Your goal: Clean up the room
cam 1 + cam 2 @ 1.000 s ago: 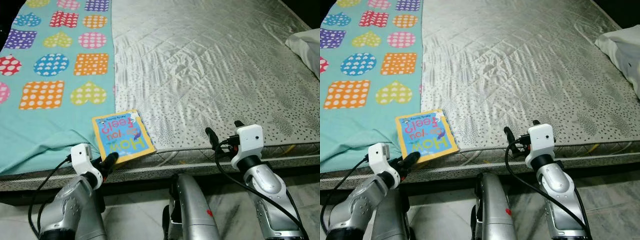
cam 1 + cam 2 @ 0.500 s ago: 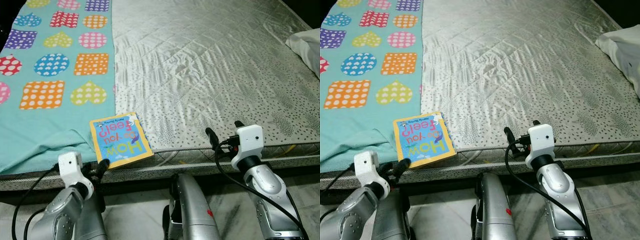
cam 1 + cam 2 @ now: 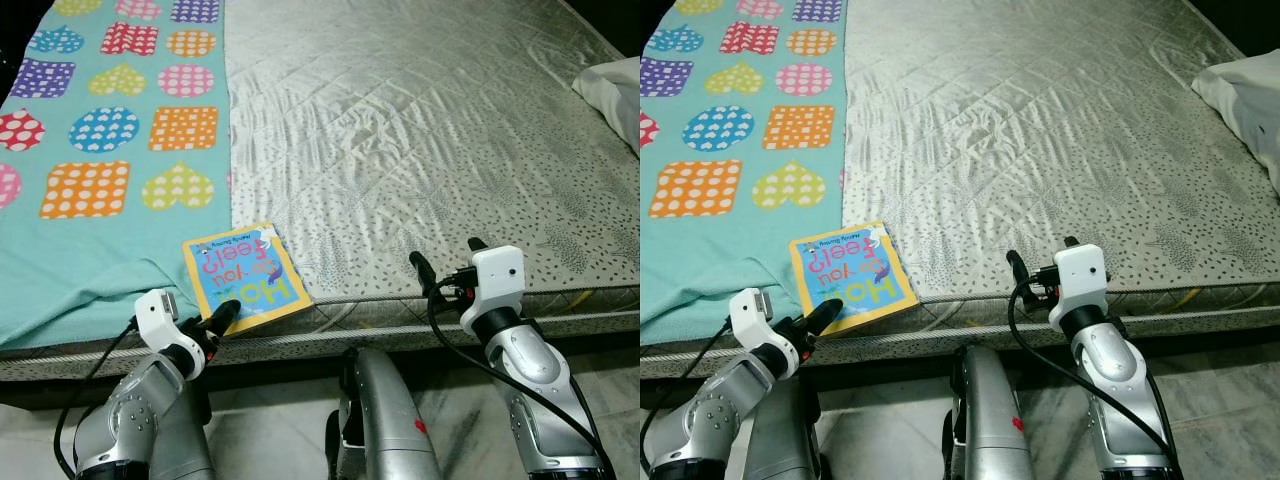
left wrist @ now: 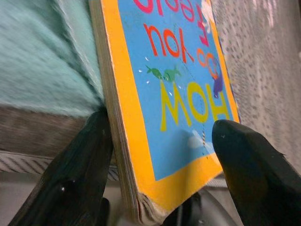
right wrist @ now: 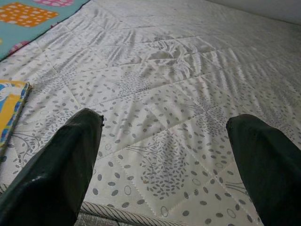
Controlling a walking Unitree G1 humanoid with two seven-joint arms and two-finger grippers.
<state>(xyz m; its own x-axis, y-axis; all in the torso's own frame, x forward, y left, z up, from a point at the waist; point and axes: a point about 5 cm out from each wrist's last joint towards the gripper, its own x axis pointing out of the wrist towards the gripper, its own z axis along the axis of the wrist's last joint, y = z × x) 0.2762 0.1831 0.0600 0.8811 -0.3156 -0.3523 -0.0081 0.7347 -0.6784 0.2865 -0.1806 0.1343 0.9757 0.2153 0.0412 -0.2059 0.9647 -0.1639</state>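
Bed (image 3: pixel 420 130): wide mattress in a pale quilted cover with a small leaf print, filling most of the head view; its near edge runs across in front of the robot.
Sheet (image 3: pixel 110 150): teal, with bright dotted hearts and squares, spread over the bed from 9 to 11 o'clock.
Pillow (image 3: pixel 612 84): white, at 2 o'clock on the bed's far right.
Floor (image 3: pixel 280 440): pale marbled tiles below the mattress edge, at 6 o'clock.
Book (image 3: pixel 243 275): thick board book, blue cover with yellow border, flat on the bed at 7 o'clock, right where the sheet meets the quilted cover; its near corner reaches the mattress edge.
Left gripper (image 4: pixel 160 155): at the book's near corner; jaws spread wide, one finger (image 4: pixel 80 169) beside the book's page edge against the mattress side, the other above the cover. Whether they press the book cannot be told.
Right gripper (image 5: pixel 164 155): at 5 o'clock, over the mattress edge, well apart from the book; jaws wide apart, holding nothing, quilted cover below them.
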